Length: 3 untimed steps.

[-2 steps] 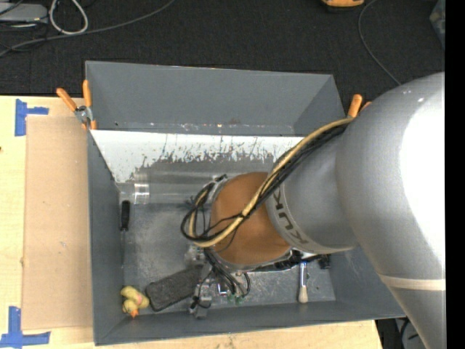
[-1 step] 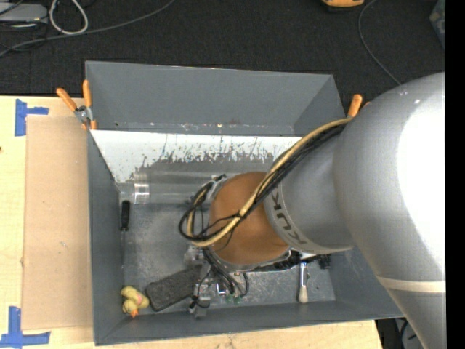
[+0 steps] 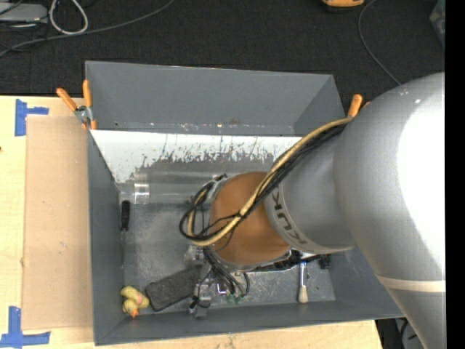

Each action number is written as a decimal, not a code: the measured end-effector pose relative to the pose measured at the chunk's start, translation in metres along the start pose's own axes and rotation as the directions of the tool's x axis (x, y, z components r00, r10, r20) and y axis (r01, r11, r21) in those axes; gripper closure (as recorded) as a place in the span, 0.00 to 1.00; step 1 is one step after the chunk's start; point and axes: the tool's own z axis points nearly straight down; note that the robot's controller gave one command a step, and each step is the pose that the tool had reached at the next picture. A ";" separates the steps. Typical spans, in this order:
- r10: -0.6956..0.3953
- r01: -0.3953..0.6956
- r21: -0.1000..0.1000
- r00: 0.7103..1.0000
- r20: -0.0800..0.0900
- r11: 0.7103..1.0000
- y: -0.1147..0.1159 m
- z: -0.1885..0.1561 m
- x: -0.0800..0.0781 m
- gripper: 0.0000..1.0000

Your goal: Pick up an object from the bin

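Dark grey flat rectangular pad (image 3: 168,290) just right of yellow rubber duck (image 3: 131,300). Fingers (image 3: 202,297) low at pad's end farthest from duck; spread hidden, cannot tell, nothing seen held. Best: straddle pad's short width, close firmly, lift straight, clear of duck.

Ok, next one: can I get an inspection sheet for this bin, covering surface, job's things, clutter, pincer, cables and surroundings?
Surface: grey metal bin, floor scuffed, back wall streaked white.
Job's things: dark flat pad at the front left, the thing nearest the pincer.
Clutter: yellow duck in the front left corner beside the pad; clear tube lying along the back; small black stick by the left wall; white-handled tool at the front right.
Grippers: pincer low at the pad's right end, below the orange wrist cover.
Cables: black and yellow cables looped over the wrist cover.
Surroundings: dark floor behind the bin, with loose cords.
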 end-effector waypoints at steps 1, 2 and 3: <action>0.010 -0.010 0.001 1.000 -0.001 1.000 0.000 0.000 0.000 1.00; 0.011 -0.011 0.001 1.000 -0.001 1.000 0.000 0.000 0.000 1.00; 0.013 -0.013 0.004 1.000 -0.012 1.000 0.000 -0.034 0.003 1.00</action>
